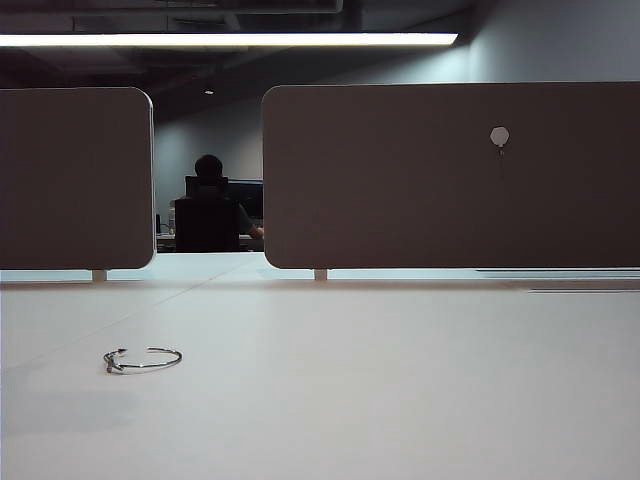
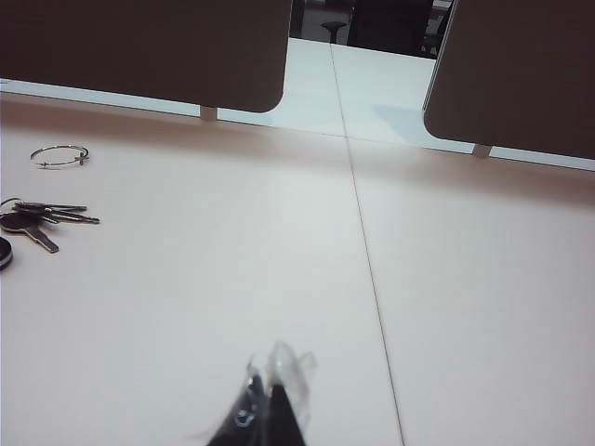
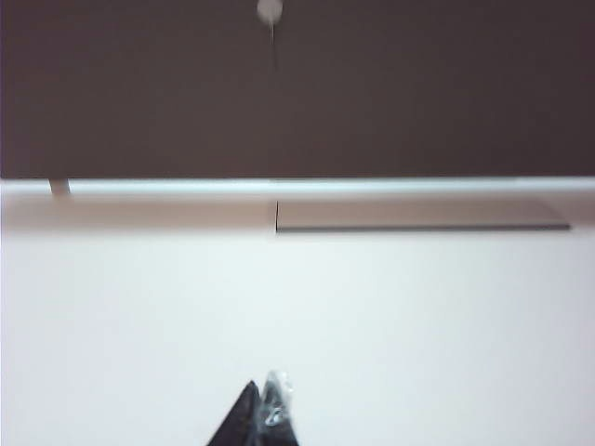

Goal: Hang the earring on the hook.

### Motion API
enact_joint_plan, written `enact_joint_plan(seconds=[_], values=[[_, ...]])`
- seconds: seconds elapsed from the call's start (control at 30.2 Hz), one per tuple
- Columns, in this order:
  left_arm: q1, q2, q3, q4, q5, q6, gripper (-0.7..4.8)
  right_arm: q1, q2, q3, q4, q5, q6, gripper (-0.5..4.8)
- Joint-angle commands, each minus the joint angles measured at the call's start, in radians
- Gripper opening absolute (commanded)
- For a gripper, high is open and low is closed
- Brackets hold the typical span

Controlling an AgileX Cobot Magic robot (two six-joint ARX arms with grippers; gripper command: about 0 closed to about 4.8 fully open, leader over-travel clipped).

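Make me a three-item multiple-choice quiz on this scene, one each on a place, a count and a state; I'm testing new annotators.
1. Where is the earring?
A. Flat on the table
B. On the hook
C. In the left gripper

2. How many panels stand behind the table?
A. One
B. Two
C. Four

3. How are the grippers?
A. Both open
B. Left open, right shut
C. Both shut, empty

Answers:
1. A: the hoop lies on the table's left side in the exterior view, near the keys seen by the left wrist, and far from the hook on the right panel.
2. B: a left panel and the right panel, with a gap between.
3. C: the left gripper and right gripper each show closed tips over bare table, holding nothing.
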Motion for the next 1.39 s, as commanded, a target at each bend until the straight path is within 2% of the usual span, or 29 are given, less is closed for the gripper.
enact_joint_plan(seconds=[0.03, 0.33, 0.4, 0.43, 0.46, 0.5, 0.53, 0.56, 0.6, 0.63, 0.73, 0.79, 0.96, 1.13, 1.26, 1.39], values=[[-0.001, 0.001, 0.001, 0.011, 0.005, 0.003, -0.05, 0.0, 0.0, 0.005, -0.008, -0.003, 0.043, -0.06], [0.0, 0.001, 0.003, 0.014, 0.004, 0.002, -0.05, 0.0, 0.0, 0.041, -0.01, 0.0, 0.038, -0.06], [0.0, 0.001, 0.016, 0.017, 0.004, 0.0, 0.16, 0.002, 0.0, 0.068, -0.008, -0.032, 0.038, -0.05], [0.0, 0.001, 0.029, 0.018, 0.004, -0.006, 1.06, 0.005, 0.0, 0.084, -0.005, -0.055, 0.037, -0.03], [-0.002, 0.001, 0.041, 0.017, 0.005, -0.006, 2.34, 0.007, 0.0, 0.103, 0.005, -0.078, 0.037, 0.28], [-0.002, 0.001, 0.053, 0.015, 0.009, -0.011, 4.0, 0.006, 0.001, 0.118, 0.014, -0.101, 0.037, 0.99], [-0.002, 0.001, 0.066, 0.016, 0.021, -0.036, 4.79, 0.006, 0.002, 0.135, 0.018, -0.125, 0.037, 2.02], [-0.002, 0.001, 0.072, 0.016, 0.03, -0.058, 4.79, 0.006, 0.008, 0.157, 0.016, -0.147, 0.038, 3.25], [-0.002, 0.002, 0.079, 0.016, 0.053, -0.08, 4.79, 0.006, 0.018, 0.173, 0.015, -0.166, 0.038, 3.96], [-0.002, 0.002, 0.083, 0.015, 0.079, -0.093, 4.79, 0.007, 0.032, 0.188, 0.016, -0.194, 0.039, 4.2], [-0.002, 0.002, 0.105, 0.015, 0.188, -0.095, 4.79, 0.022, 0.116, 0.247, 0.014, -0.298, 0.022, 4.2], [-0.002, 0.005, 0.133, 0.006, 0.253, -0.093, 4.79, 0.051, 0.2, 0.296, 0.008, -0.349, -0.057, 4.2], [-0.002, 0.057, 0.243, -0.083, 0.34, -0.014, 4.79, 0.158, 0.464, 0.436, -0.01, -0.367, -0.168, 4.22], [-0.002, 0.172, 0.334, -0.164, 0.359, 0.032, 4.79, 0.333, 0.747, 0.571, -0.006, -0.366, -0.154, 4.22], [-0.002, 0.273, 0.394, -0.256, 0.36, 0.097, 4.79, 0.504, 0.941, 0.662, 0.042, -0.362, -0.23, 4.21], [-0.003, 0.377, 0.463, -0.375, 0.36, 0.163, 4.79, 0.625, 1.142, 0.799, -0.032, -0.34, -0.33, 4.2]])
